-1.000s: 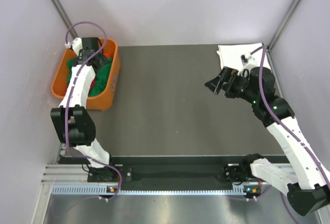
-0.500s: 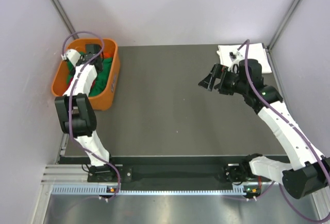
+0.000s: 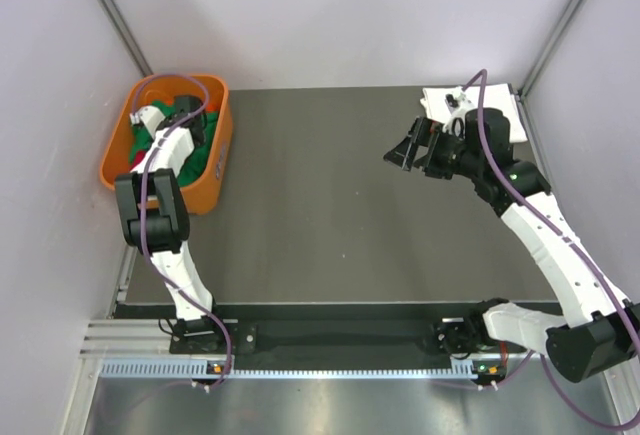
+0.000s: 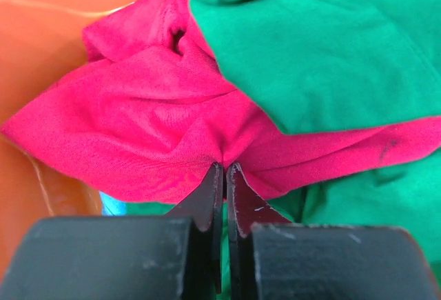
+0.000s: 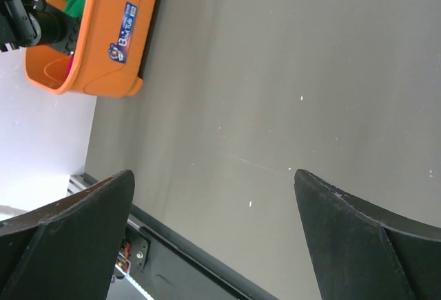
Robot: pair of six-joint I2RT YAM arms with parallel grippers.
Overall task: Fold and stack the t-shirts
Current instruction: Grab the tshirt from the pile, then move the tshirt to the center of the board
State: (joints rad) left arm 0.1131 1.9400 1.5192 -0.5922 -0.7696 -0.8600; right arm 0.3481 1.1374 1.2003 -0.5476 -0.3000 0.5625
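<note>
The left hand (image 4: 224,169) is reaching down into the orange tub (image 3: 218,145) and is pinching a small fold of the red t-shirt (image 4: 151,121), its jaws drawn nearly together with only a thin ridge of cloth between them. The red shirt is lying crumpled against the tub wall, and the green t-shirts (image 4: 324,45) are overlapping its far and right-hand parts. The right hand (image 5: 213,176) is hanging wide and holding nothing above the counter (image 3: 320,205), near the white t-shirt (image 3: 500,105) that is lying flat at the far right corner. The bite looks shallow, so the lift is probably best done slowly and straight up, letting the red cloth slide out from under the green rather than dragging it along. If green fabric is rising too, pausing to let it drop would help. Once clear of the rim, the shirt is likely best carried to the open middle of the counter, where the right hand can take a second edge for spreading.
</note>
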